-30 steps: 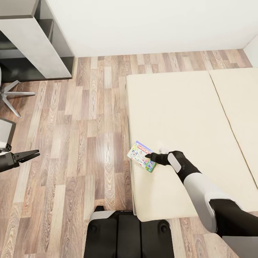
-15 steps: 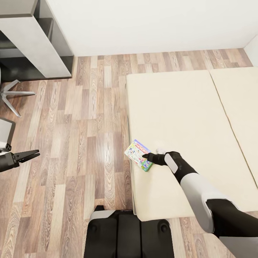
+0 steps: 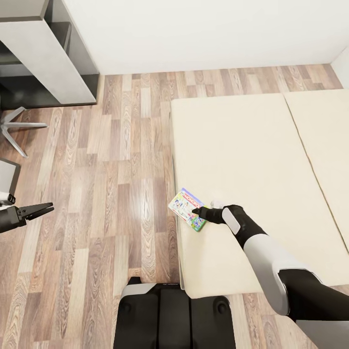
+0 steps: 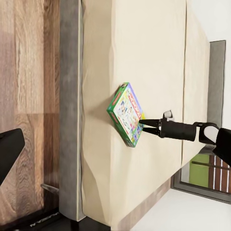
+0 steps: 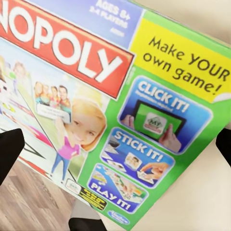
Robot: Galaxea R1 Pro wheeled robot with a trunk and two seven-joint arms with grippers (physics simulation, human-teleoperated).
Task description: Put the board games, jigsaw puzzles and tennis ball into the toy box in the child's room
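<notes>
One board game [image 3: 188, 209], a green-edged Monopoly box, lies at the left edge of the beige bed [image 3: 242, 145], with a corner over the side. My right gripper [image 3: 196, 211] reaches across the mattress and its tips meet the box's near edge [image 4: 126, 113]. In the right wrist view the box lid [image 5: 115, 110] spans the space between the two fingers, which stand far apart. My left gripper [image 3: 51, 209] hangs open over the wooden floor, left of the bed, holding nothing. The toy box, jigsaw puzzles and tennis ball are out of view.
A light-grey desk with a dark frame [image 3: 43, 53] stands at the far left by the white wall, with chair legs [image 3: 14, 128] beside it. A second mattress [image 3: 325, 145] adjoins the bed on the right. My dark base [image 3: 174, 315] is at the bed's corner.
My right gripper and the board game have slid a little to the left, toward the bed's edge. The left arm has stayed in place.
</notes>
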